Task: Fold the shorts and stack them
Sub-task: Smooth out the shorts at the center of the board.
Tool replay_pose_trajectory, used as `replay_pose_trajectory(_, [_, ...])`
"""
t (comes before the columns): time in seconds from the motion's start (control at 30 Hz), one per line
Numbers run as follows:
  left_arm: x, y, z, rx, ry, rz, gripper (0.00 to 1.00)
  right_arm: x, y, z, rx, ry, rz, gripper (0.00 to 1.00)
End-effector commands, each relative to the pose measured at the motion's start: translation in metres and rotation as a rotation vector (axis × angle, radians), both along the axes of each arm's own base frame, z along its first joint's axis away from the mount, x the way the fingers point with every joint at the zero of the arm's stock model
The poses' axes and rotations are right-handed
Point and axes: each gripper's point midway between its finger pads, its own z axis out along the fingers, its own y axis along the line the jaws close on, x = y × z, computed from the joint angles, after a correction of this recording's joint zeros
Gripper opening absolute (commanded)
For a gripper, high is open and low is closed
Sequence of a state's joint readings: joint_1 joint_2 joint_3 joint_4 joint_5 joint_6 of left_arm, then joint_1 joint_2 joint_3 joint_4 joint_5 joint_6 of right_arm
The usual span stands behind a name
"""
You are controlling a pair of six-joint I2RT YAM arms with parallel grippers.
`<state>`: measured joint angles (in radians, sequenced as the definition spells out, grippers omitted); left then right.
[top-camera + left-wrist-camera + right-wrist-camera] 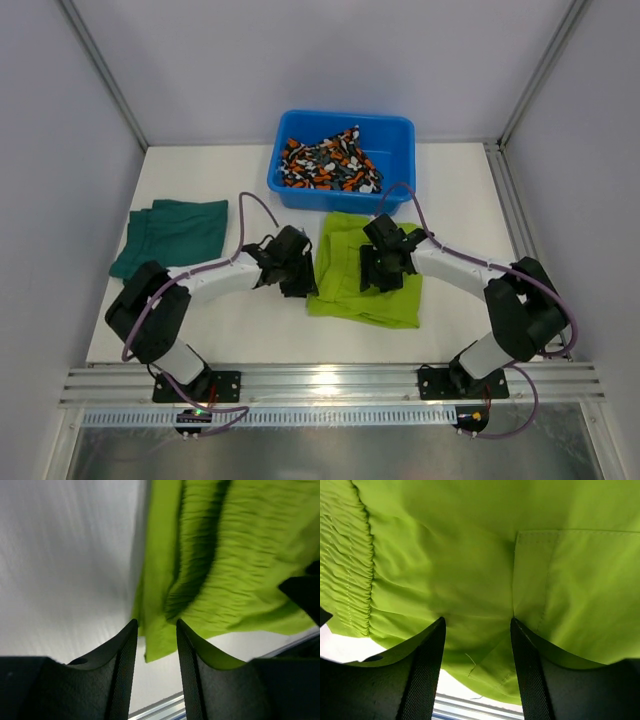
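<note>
Lying flat at the centre of the top view, a little right of middle, the lime yellow-green shorts [345, 292] are spread on the white table [250, 325] with both arms reaching in over them. The right gripper [381, 274] hangs above the middle of the cloth; in its wrist view [477, 622] the fingers [427, 670] stand well apart, released, and the green fabric [470, 555] fills the frame beneath them, its gathered waistband [350, 555] at the left and a stitched pocket patch [570, 580] at the upper right. The left gripper [300, 280] sits at the left edge of the shorts; its wrist view [156, 625], somewhat blurred, shows the jaws parted by a narrower gap, with the lower corner of the green cloth [240, 570] seen in that gap and nothing pinched. The dark teal-green shorts [172, 235] lie folded at the left of the table, well apart from the lime pair. The camouflage print shorts [328, 165] sit crumpled inside the blue tub [395, 125] at the upper centre, just beyond the top edge of the lime pair.
</note>
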<state>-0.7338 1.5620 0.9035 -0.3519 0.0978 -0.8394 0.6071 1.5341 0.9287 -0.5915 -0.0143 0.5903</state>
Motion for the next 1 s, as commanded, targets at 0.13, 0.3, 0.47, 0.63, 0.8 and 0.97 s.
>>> replay_pose_trajectory(0.13, [0.003, 0.014, 0.030, 0.014, -0.033, 0.111, 0.41, 0.014, 0.009, 0.036, 0.028, -0.164, 0.169, 0.58])
replay_pose_trajectory(0.3, [0.023, -0.023, 0.091, -0.135, -0.117, 0.033, 0.44, 0.035, 0.021, 0.093, 0.110, -0.330, 0.162, 0.58])
replay_pose_trajectory(0.47, [0.033, -0.036, 0.059, -0.113, -0.112, 0.071, 0.40, 0.098, 0.035, 0.109, 0.110, -0.491, 0.029, 0.55])
replay_pose_trajectory(0.63, [0.009, -0.016, 0.003, -0.080, -0.040, 0.156, 0.36, 0.142, 0.063, 0.071, 0.095, -0.446, -0.034, 0.52])
replay_pose_trajectory(0.8, [-0.011, 0.015, -0.040, 0.028, 0.017, 0.222, 0.35, 0.155, 0.084, 0.022, 0.112, -0.363, -0.029, 0.50])
replay_pose_trajectory(0.97, [-0.016, 0.024, -0.044, 0.056, 0.028, 0.238, 0.36, 0.150, 0.085, 0.000, 0.116, -0.330, -0.035, 0.50])
